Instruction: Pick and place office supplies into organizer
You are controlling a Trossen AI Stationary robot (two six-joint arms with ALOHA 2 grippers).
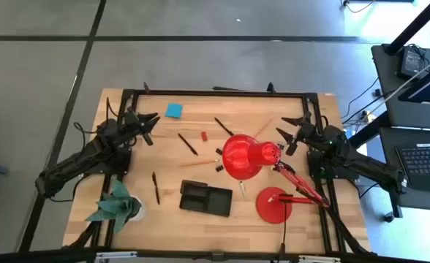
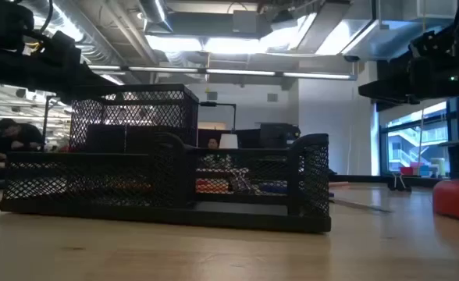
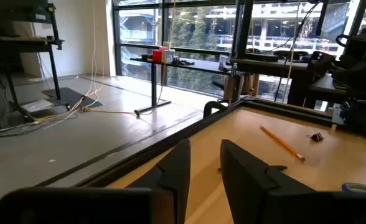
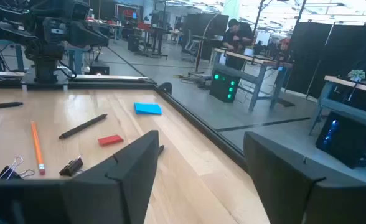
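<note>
Currently both arms sit raised at the far corners of the wooden table (image 1: 127, 212), nothing held. Left pincer (image 1: 148, 123) fingers stand narrowly apart; right pincer (image 1: 292, 130) is spread wide. The low black mesh organizer tray (image 1: 205, 198) sits near the front edge, just beside the red desk lamp (image 1: 248, 156), apparently empty. Blue square sticky-note pad (image 1: 174, 110), small red piece (image 1: 203, 136), black pens (image 1: 187, 143) and an orange pencil (image 4: 37, 146) lie scattered farther back.

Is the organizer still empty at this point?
Apparently empty: from above, the organizer shows only dark compartments, while pens and pencils lie loose on the table.
</note>
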